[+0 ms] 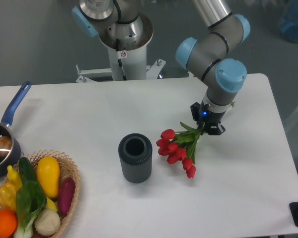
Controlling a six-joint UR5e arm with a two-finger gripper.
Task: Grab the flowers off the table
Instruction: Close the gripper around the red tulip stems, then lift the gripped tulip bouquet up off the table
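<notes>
This is a robotics lab or test cell, not a home. A white table (89, 109) stands on a bare grey floor (30, 39), with the arm's pedestal (123, 59) bolted down at the far side. Kitchen props (a wicker basket (72, 173) of produce and a blue-handled saucepan (5, 139) at the near left) sit staged on it.

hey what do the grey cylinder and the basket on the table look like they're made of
The grey cylinder: looks like matte dark plastic or rubber, judging by fine vertical ribs and no shine; which of the two I cannot tell. The basket: tan woven wicker or a similar fibre, its plaited rim showing around the produce.
</notes>
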